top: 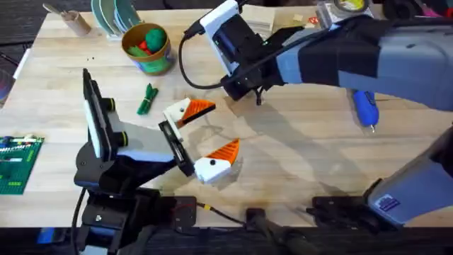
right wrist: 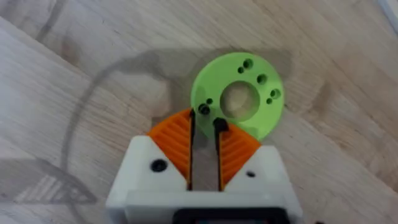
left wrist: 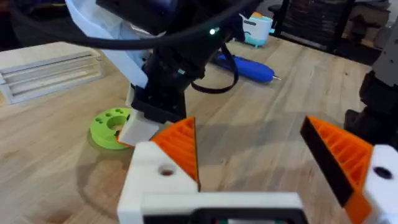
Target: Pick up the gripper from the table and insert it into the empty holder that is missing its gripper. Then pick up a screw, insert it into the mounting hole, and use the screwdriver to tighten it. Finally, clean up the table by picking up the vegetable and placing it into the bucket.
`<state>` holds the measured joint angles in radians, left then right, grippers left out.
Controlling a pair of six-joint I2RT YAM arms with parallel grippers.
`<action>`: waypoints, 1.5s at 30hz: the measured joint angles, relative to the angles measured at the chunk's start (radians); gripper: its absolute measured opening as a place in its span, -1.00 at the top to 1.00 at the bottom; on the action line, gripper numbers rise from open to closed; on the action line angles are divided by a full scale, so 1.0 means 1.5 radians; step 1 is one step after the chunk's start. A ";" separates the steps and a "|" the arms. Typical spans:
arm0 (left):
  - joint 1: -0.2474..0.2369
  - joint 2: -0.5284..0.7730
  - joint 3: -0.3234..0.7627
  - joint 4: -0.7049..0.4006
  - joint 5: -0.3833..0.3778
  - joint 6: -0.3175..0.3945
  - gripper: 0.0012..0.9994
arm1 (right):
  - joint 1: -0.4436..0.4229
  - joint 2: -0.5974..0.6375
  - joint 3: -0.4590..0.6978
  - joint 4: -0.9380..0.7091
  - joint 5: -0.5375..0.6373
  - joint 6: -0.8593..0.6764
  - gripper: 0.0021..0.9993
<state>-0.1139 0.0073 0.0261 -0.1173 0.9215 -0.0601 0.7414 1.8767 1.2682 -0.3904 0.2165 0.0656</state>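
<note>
Left claw lay nearest on the desk, spread wide, with orange fingers seated in both white blocks. The mounting hole faced up on one block.

Beyond it, the right claw pointed down at the green disc, pressed nearly together. A small dark piece sat at its tips, possibly a screw.

Judgement: the hole lies just beyond the tips of the right claw.

Farther off were the vegetable, screwdriver and bucket.
</note>
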 joint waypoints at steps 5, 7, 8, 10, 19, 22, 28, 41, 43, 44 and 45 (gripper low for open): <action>0.000 0.000 0.000 0.000 0.000 0.000 -0.99 | 0.000 0.000 0.010 -0.015 0.000 -0.005 0.40; 0.000 0.000 0.000 0.000 0.000 0.000 -0.99 | 0.000 0.000 0.022 -0.025 -0.001 -0.005 0.31; 0.000 0.000 0.000 0.000 0.000 0.000 -0.99 | 0.000 0.000 0.027 -0.025 -0.001 -0.005 0.30; 0.000 0.000 0.000 0.000 0.000 0.000 -0.99 | 0.000 0.000 0.039 -0.024 0.000 -0.007 0.29; 0.000 0.000 0.000 0.000 0.000 0.000 -0.99 | 0.000 0.000 0.049 -0.035 -0.002 -0.014 0.26; 0.000 0.000 0.000 0.000 0.000 0.000 -0.99 | 0.000 0.011 0.049 -0.034 -0.002 -0.014 0.32; 0.000 0.000 0.000 0.000 0.000 0.000 -0.99 | 0.000 0.038 0.049 -0.032 -0.002 -0.015 0.43; 0.000 0.000 0.000 0.000 0.000 0.000 -0.99 | 0.000 0.038 0.050 -0.004 -0.003 -0.015 0.45; 0.000 0.000 0.000 0.000 0.000 0.000 -0.99 | 0.000 0.038 0.050 -0.004 -0.003 -0.015 0.47; 0.000 0.000 0.000 0.000 0.000 0.000 -0.99 | 0.000 0.038 0.050 -0.004 -0.003 -0.014 0.47; 0.000 0.000 0.000 0.000 0.000 0.000 -0.99 | 0.000 0.038 0.050 -0.004 -0.003 -0.015 0.48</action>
<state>-0.1139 0.0071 0.0261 -0.1173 0.9214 -0.0601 0.7414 1.9331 1.3437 -0.3962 0.2127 0.0437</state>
